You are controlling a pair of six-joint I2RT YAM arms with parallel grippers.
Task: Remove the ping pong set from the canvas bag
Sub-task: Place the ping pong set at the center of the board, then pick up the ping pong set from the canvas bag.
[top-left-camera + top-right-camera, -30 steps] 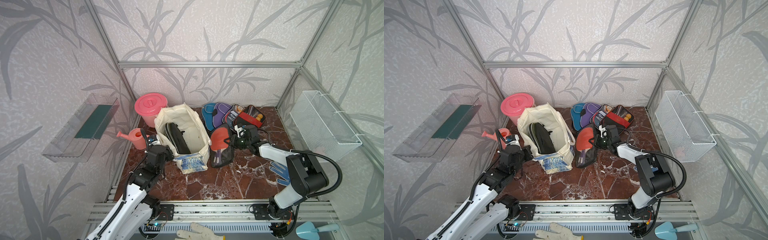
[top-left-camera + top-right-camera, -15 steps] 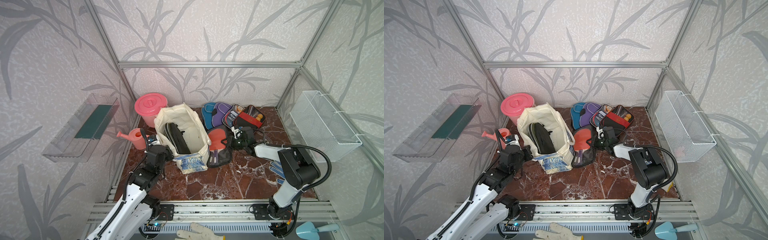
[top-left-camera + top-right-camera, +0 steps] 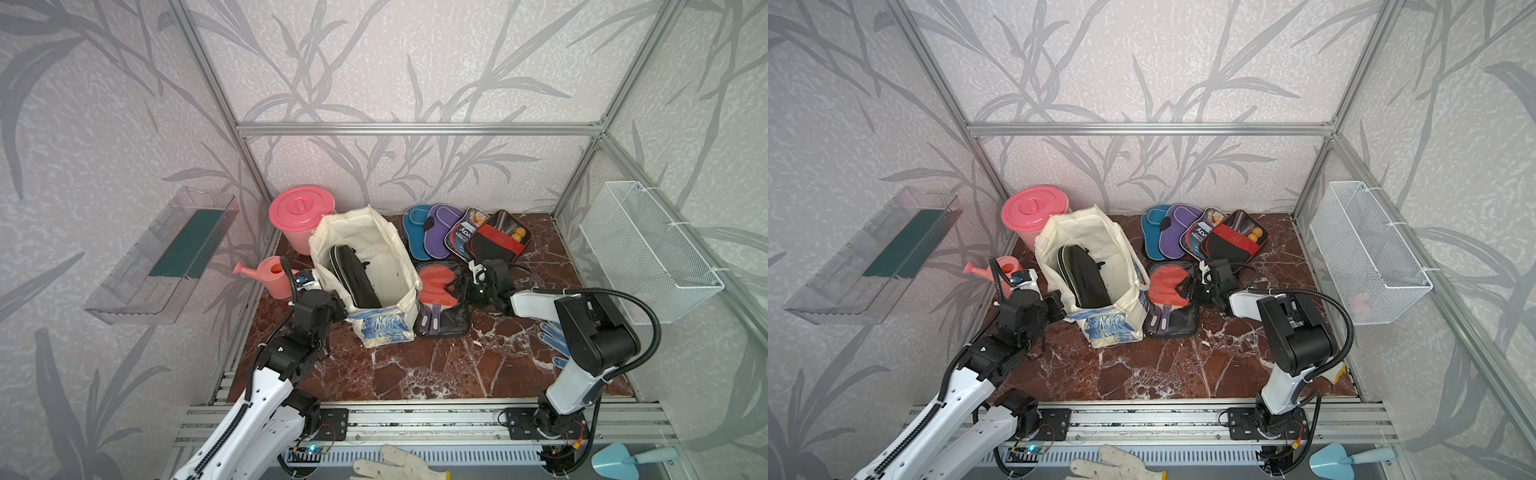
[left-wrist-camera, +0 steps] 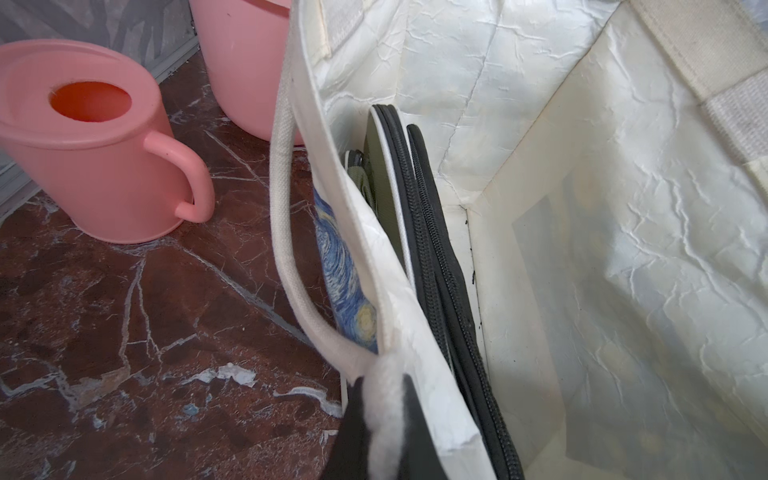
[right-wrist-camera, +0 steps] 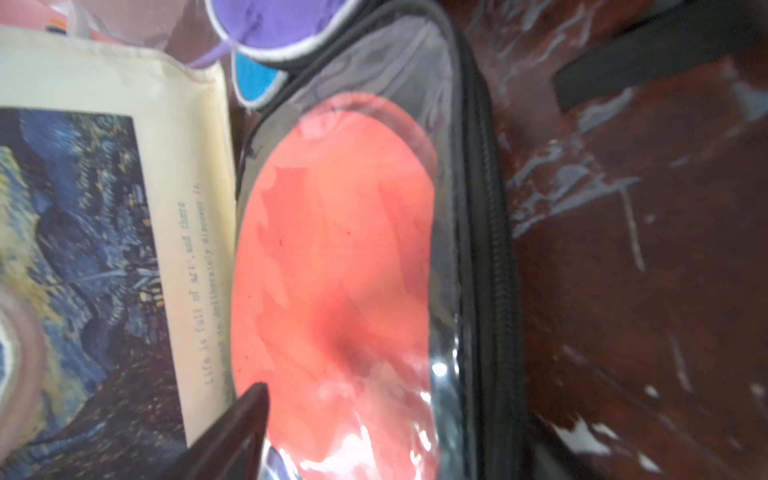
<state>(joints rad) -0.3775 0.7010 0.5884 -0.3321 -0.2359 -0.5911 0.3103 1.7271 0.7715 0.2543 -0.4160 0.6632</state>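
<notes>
The cream canvas bag (image 3: 384, 328) (image 3: 1102, 330) stands open at the left of the marble floor. Dark zipped cases of the ping pong set (image 3: 355, 278) (image 4: 419, 232) stand inside it, with an olive case (image 4: 380, 178) against the wall. My left gripper (image 3: 338, 309) (image 4: 386, 419) is shut on the bag's near-left rim, where the rope handle meets it. A clear case with red paddles (image 3: 440, 291) (image 5: 332, 270) lies flat against the bag's right side. My right gripper (image 3: 463, 289) (image 5: 382, 449) hovers open over it, holding nothing. Teal (image 3: 415, 232), purple (image 3: 442, 226) and black-red (image 3: 496, 243) cases lie at the back.
A pink lidded bucket (image 3: 301, 216) and a pink watering can (image 3: 270, 280) stand left of the bag. A wire basket (image 3: 648, 257) hangs on the right wall, a clear shelf (image 3: 162, 257) on the left. A blue-dotted glove (image 3: 552, 340) lies under the right arm.
My right gripper has lowered the clear case from a tilt to flat beside the bag and has opened, letting it go. The left arm has not moved.
</notes>
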